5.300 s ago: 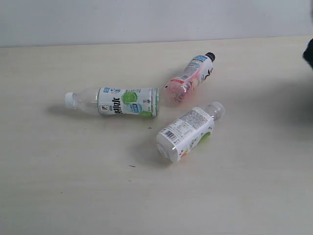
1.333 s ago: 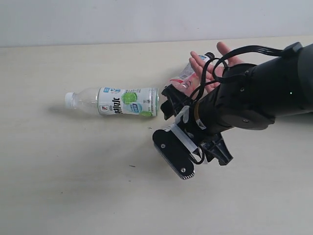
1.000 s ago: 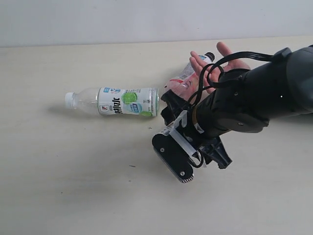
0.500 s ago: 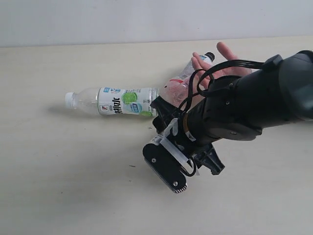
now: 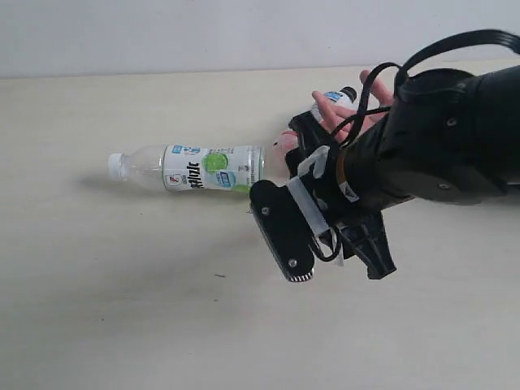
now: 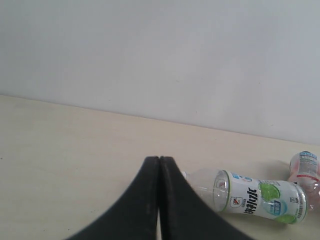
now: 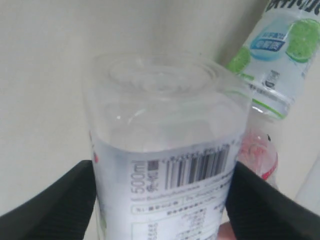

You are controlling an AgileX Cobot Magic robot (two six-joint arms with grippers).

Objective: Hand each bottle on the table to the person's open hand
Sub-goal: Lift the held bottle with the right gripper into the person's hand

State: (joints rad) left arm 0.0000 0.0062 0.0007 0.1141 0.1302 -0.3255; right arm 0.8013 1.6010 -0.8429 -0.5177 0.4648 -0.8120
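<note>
My right gripper (image 7: 160, 192) is shut on a white-labelled bottle (image 7: 165, 135) with a barcode, its clear base toward the camera. In the exterior view my black right arm (image 5: 431, 138) hides that bottle and hangs above the table (image 5: 122, 301). Behind the arm lies the person's open hand (image 5: 370, 101), fingers spread. A pink-labelled, black-capped bottle (image 5: 333, 99) lies by the hand, mostly covered. A white-capped bottle with a green and white label (image 5: 203, 168) lies on its side at centre left. My left gripper (image 6: 159, 161) is shut and empty, short of that bottle (image 6: 255, 197).
A pale wall (image 5: 244, 32) runs along the table's far edge. The lying green-label bottle (image 7: 280, 50) and the pink bottle (image 7: 257, 150) sit just beyond the held bottle in the right wrist view.
My right gripper has moved down and across to the barcode bottle and closed on it. The other bottles and the left gripper have not moved.
</note>
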